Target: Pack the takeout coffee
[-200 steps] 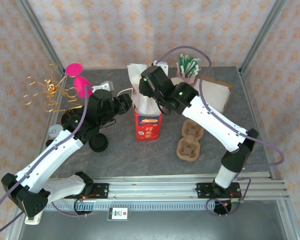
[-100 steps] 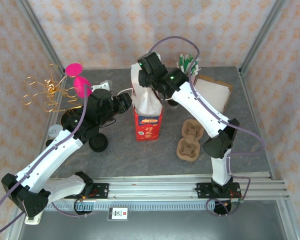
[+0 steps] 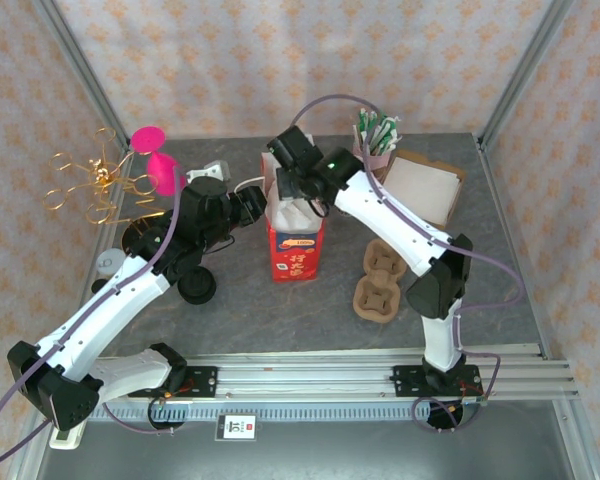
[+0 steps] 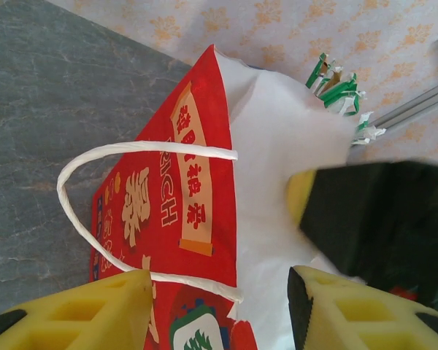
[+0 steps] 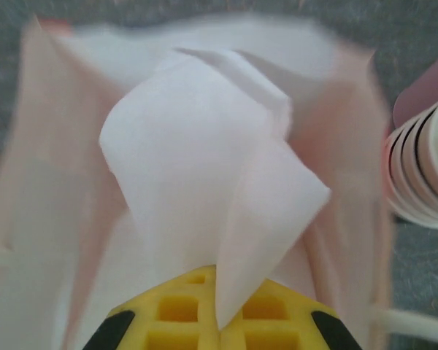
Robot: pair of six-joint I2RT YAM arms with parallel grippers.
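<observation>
- The tall red paper bag (image 3: pixel 296 248) with a white lining stood upright at mid-table, its long axis vertical and its mouth facing up.
- The right gripper (image 3: pixel 298 200) hung directly over that mouth, so the bag lay straight below it. This looked like the arm better placed to drop something in.
- In the right wrist view, the right gripper (image 5: pixel 219 295) was pinched narrow on a white folded paper napkin (image 5: pixel 197 168), which pointed down toward the bag's pale interior.
- The left gripper (image 3: pixel 252 205) sat just beside the bag's left side, level with its upper part.
- In the left wrist view, its jaws stood wide and held nothing. The bag's edge and white cord handle (image 4: pixel 153 146) lay ahead between them, and whether either finger touched the bag could not be told.
</observation>
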